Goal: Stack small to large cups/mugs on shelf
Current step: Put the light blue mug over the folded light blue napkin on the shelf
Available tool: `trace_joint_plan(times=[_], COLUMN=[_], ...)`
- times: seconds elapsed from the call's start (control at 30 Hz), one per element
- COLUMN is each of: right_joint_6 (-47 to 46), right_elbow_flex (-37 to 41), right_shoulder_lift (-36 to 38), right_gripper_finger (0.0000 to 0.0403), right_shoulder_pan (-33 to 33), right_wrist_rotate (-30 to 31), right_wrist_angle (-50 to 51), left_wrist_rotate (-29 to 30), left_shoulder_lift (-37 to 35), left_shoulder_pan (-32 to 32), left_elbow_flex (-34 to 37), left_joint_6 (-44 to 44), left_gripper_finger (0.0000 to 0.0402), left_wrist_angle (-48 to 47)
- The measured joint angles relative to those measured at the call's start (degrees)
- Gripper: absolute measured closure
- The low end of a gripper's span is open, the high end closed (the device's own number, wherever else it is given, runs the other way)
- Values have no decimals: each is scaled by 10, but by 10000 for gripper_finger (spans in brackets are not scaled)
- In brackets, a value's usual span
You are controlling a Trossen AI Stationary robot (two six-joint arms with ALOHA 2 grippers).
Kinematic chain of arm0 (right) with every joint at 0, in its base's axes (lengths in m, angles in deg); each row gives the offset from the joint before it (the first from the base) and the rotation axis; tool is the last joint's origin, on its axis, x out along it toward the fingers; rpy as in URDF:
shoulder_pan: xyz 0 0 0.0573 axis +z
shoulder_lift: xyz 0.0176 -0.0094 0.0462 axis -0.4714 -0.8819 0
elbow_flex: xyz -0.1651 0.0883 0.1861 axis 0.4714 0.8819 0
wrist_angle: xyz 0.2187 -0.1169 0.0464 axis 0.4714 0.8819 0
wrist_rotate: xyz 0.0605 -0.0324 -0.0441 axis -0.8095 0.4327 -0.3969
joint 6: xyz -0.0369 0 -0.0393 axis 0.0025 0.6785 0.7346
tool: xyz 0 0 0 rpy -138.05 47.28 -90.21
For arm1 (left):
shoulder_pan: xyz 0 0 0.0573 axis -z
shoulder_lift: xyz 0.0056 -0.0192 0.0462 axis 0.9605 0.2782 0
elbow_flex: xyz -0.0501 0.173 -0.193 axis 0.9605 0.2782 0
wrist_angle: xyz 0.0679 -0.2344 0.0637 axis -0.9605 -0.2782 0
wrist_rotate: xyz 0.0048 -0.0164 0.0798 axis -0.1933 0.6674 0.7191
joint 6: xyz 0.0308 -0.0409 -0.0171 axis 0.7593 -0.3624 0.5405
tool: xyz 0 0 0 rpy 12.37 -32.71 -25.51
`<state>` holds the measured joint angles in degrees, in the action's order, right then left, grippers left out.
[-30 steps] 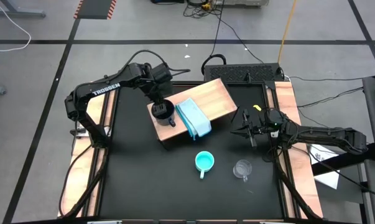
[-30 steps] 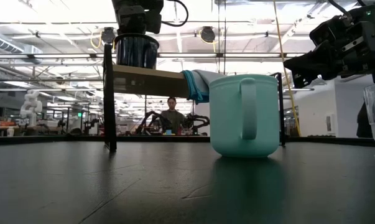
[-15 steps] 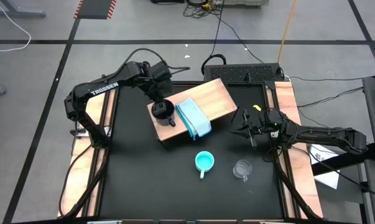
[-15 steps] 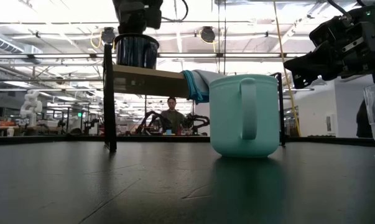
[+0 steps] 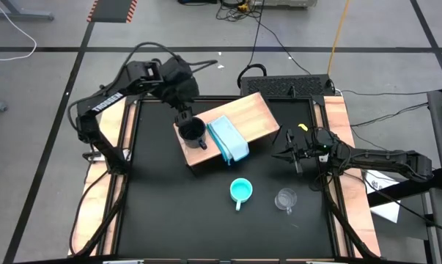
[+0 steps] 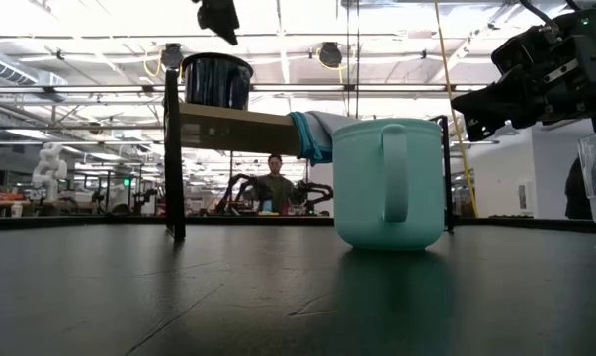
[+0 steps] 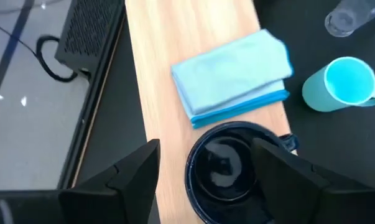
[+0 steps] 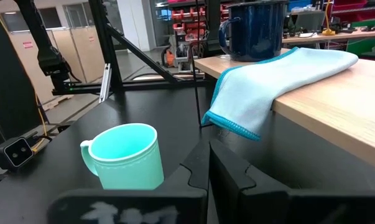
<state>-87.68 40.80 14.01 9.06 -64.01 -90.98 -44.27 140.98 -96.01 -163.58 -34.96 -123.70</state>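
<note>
Only "TROSSEN" on L arm (image 5: 107,100)

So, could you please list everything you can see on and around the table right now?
Shelf: one, light wood, raised at the table's back middle.
Mug: one, dark navy, on the shelf's left end.
Cloth: one, pale blue, folded on the shelf beside the mug.
Cup: one, turquoise, on the table in front of the shelf.
Glass mug: one, clear, right of the cup.
Person: one, far behind the table.
Left gripper: jaws open, just above the mug.
Right gripper: jaws shut, right of the shelf.
</note>
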Motion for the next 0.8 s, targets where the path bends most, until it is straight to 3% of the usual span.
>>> trace_joint_plan(times=[0.17,0.37,0.43,0.8], right_joint_6=[0,0,0,0], right_elbow_flex=[0,0,0,0], right_shoulder_lift=[0,0,0,0], right_gripper_finger=[403,403,403,403], right_shoulder_pan=[0,0,0,0], right_wrist_rotate=[0,0,0,0], right_wrist_angle=[0,0,0,0], left_wrist_rotate=[8,26,27,41], left_shoulder_lift=[-5,-21,-28,-116], left_shoulder_pan=[20,41,49,139], left_elbow_flex=[-13,-13,-13,-13], left_joint_6=[29,62,65,48], left_gripper_finger=[190,350,387,400], left_wrist_angle=[-10,-44,-55,-41])
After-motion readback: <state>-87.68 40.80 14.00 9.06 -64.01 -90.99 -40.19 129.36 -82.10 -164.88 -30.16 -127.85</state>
